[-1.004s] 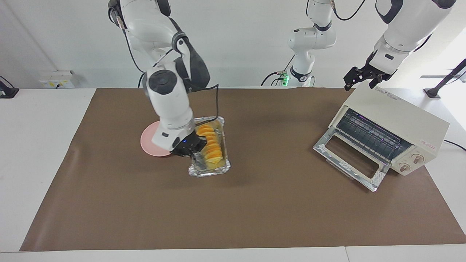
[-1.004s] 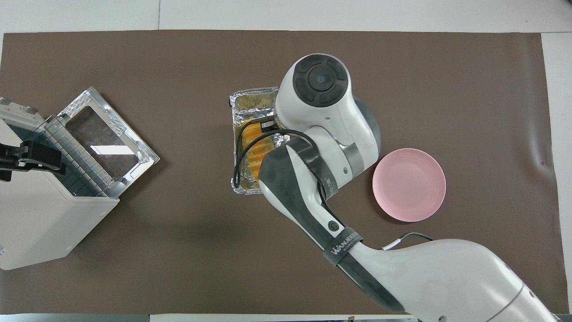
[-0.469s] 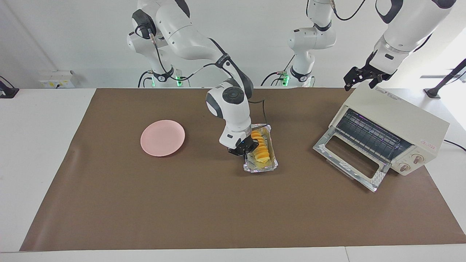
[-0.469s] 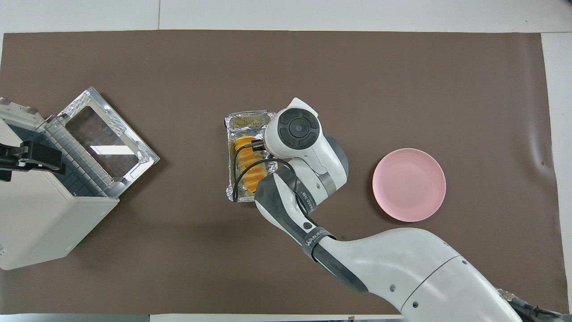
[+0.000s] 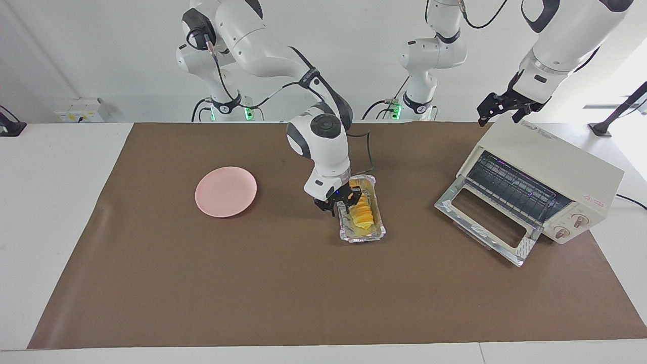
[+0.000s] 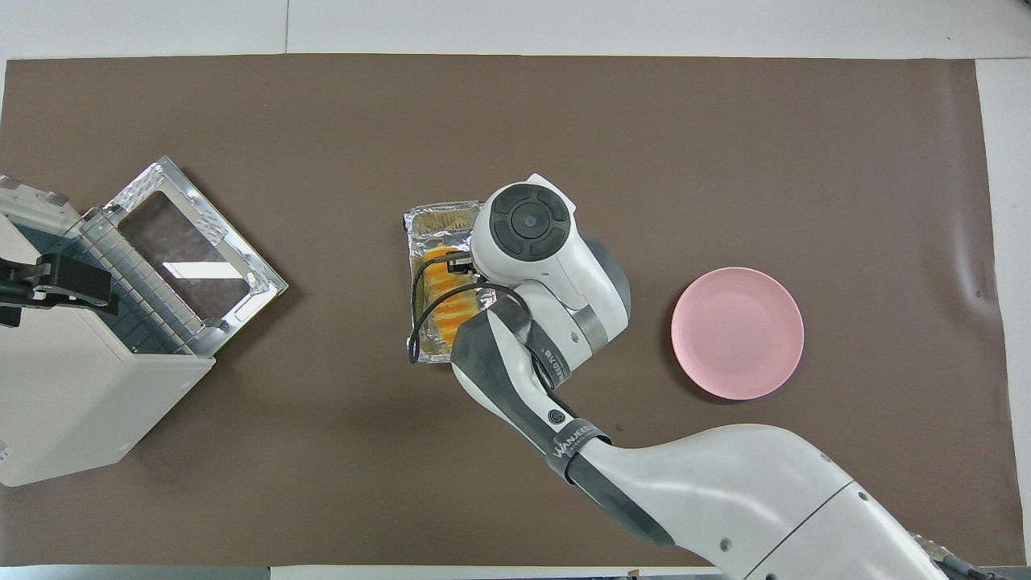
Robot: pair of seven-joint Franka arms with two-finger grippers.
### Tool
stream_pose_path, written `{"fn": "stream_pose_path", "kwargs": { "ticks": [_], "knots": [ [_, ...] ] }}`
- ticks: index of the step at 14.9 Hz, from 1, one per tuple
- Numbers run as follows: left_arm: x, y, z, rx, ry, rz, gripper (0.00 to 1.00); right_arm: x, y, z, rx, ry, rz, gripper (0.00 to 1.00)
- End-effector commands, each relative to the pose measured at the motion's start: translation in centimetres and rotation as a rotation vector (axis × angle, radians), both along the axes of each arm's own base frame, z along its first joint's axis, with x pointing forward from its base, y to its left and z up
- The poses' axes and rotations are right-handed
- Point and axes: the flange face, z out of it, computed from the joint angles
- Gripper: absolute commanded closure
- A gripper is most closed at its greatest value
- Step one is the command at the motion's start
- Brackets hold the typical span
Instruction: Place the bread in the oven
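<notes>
Take twelve o'clock as pointing away from the robots. The small ridged yellow-orange bread loaf [image 5: 361,210] is lying in a crinkled silver foil tray [image 5: 364,235] near the middle of the brown-covered worktop [image 5: 303,293]. The loaf is not yet in the oven.

The boxy cream-white toaster oven [image 5: 556,162] is sitting at the tray's nine o'clock. Its glass drop-down door [image 5: 485,222] is lying open on the worktop. A round pink plate [image 5: 226,192] is sitting bare at the tray's three o'clock.

The right arm [image 5: 323,141] is reaching down, and the right arm's jaws are hanging at the tray's long rim on the three o'clock side, just beside the loaf. They are partly open, but you cannot tell whether they are moving. Working by the foil rim probably spares the soft loaf from being squeezed.

The left arm [image 5: 556,45] is waiting with the left arm's jaws released and empty over the oven's top.

Bare brown worktop is lying between tray and door, giving you room to travel. The door is opening toward about two o'clock, so expect an angled approach, and mind the door's raised metal lip and the flimsy foil rim.
</notes>
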Motion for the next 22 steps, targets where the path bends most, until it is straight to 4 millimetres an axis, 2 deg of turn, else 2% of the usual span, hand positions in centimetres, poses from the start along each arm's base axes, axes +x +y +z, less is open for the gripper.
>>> {"fn": "stream_pose_path", "kwargs": {
  "ticks": [1,2,3,5,7,8,9,10,11,12,13,14,15,16,19,20,21,22],
  "knots": [
    [-1.0,0.0,0.2,-0.007,-0.003,-0.007,0.0,2.5,-5.3,5.4,-0.013,0.027,-0.062,0.0],
    [-1.0,-1.3,0.8,-0.013,-0.028,-0.028,0.0,2.8,-7.5,7.4,-0.02,0.026,-0.05,0.0],
    [-0.6,-4.1,1.2,-0.011,-0.086,-0.082,0.0,3.0,-9.7,9.0,-0.032,0.034,-0.025,0.0],
    [-0.5,-7.0,1.0,-0.019,-0.136,-0.042,0.0,4.1,-15.9,11.8,-0.05,0.041,0.012,0.0],
    [-0.1,-13.9,0.6,-0.091,-0.213,0.068,0.0,4.6,-21.0,14.0,-0.061,0.05,0.023,0.0],
    [0.3,-17.3,-0.5,-0.111,-0.211,0.049,0.0,4.7,-23.3,14.8,-0.068,0.059,0.02,0.0],
    [1.6,-21.7,-2.1,-0.137,-0.2,0.023,0.0,4.6,-25.7,15.5,-0.075,0.072,0.024,0.0],
    [3.2,-26.1,-4.3,-0.153,-0.176,0.061,0.0,4.5,-27.8,16.2,-0.078,0.082,0.033,0.0],
    [5.1,-29.2,-6.7,-0.151,-0.16,0.104,0.0,4.4,-29.6,17.1,-0.08,0.081,0.043,0.0],
    [5.9,-33.5,-9.1,-0.142,-0.153,0.127,0.0,4.0,-31.4,17.9,-0.083,0.089,0.05,0.0],
    [5.9,-36.1,-11.5,-0.112,-0.176,0.125,0.0,3.5,-32.9,18.7,-0.085,0.098,0.061,0.0],
    [6.0,-36.8,-13.0,-0.104,-0.21,0.121,0.0,3.1,-34.2,19.5,-0.087,0.103,0.068,0.0],
    [5.2,-36.9,-16.1,-0.083,-0.198,0.111,0.0,2.3,-35.8,20.5,-0.089,0.114,0.066,0.0],
    [4.7,-36.7,-18.1,-0.074,-0.192,0.106,0.0,1.2,-37.1,21.6,-0.092,0.131,0.061,0.0],
    [3.9,-37.0,-23.9,-0.031,-0.151,0.082,0.01,-3.0,-39.1,24.9,-0.106,0.151,0.047,0.0],
    [3.2,-36.9,-25.0,-0.02,-0.137,0.075,0.03,-4.5,-39.2,25.7,-0.112,0.144,0.04,0.0],
    [2.4,-36.6,-25.9,-0.018,-0.134,0.076,0.2,-7.0,-39.3,26.5,-0.117,0.156,0.029,0.0],
    [1.7,-37.5,-26.1,-0.024,-0.138,0.062,0.32,-7.4,-39.5,26.7,-0.116,0.158,0.02,0.0]
  ]
}}
